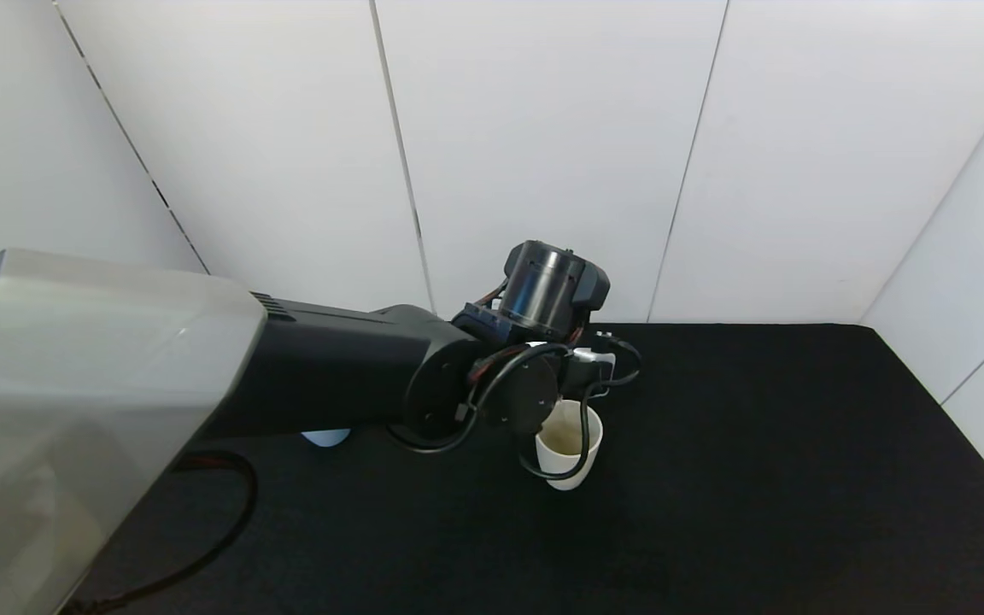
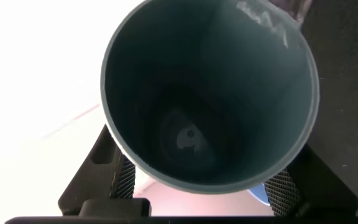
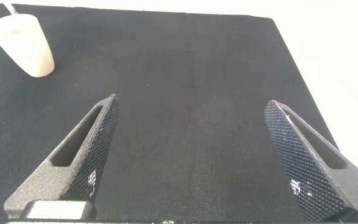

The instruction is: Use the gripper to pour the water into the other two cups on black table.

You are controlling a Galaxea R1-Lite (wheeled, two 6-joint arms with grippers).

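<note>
Your left arm reaches across the black worktop (image 1: 757, 478), wrist rolled over, left gripper (image 2: 201, 186) clamped on the teal cup (image 2: 210, 93), tipped above the cream cup (image 1: 568, 444). That cup stands mid-worktop with liquid inside. The blue cup (image 1: 326, 437) peeks from under the arm. Right gripper (image 3: 194, 162) hovers well above the worktop, fingers spread wide, nothing held.
</note>
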